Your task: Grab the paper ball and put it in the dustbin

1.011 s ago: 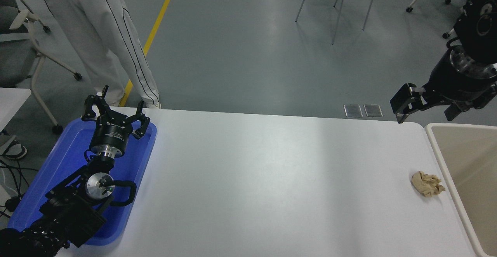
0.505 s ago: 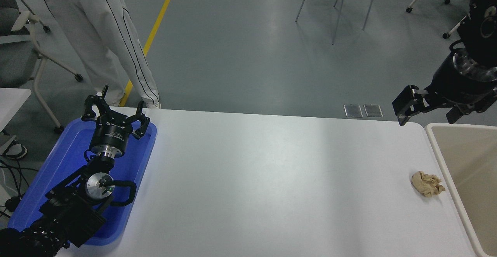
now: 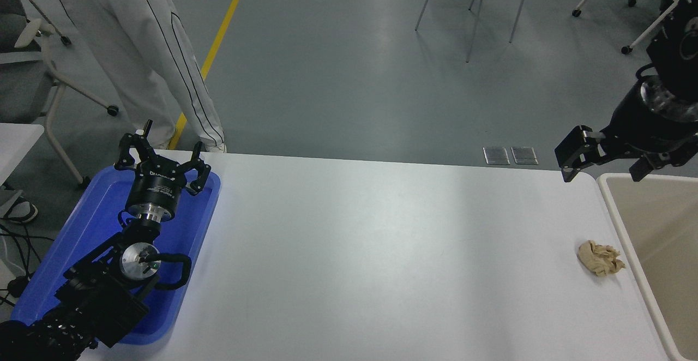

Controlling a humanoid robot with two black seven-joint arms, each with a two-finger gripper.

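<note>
The paper ball (image 3: 600, 258), a crumpled tan wad, lies on the white table (image 3: 381, 252) near its right side, just left of the dustbin. Only the left part of the beige dustbin (image 3: 615, 208) shows, at the right edge of the picture. My right gripper (image 3: 603, 173) hangs open above the table's far right corner, well beyond the paper ball, with nothing between its fingers. At the lower left, my left gripper (image 3: 161, 156) is parked open over the blue tray.
A flat blue tray (image 3: 82, 241) sits at the table's left end under the left arm. A person in white trousers (image 3: 158, 61) stands beyond the far left corner. Chairs stand on the grey floor behind the table.
My right gripper has drifted slightly to the right and a little lower, toward the dustbin's far corner. The paper ball and the left arm have not moved.
</note>
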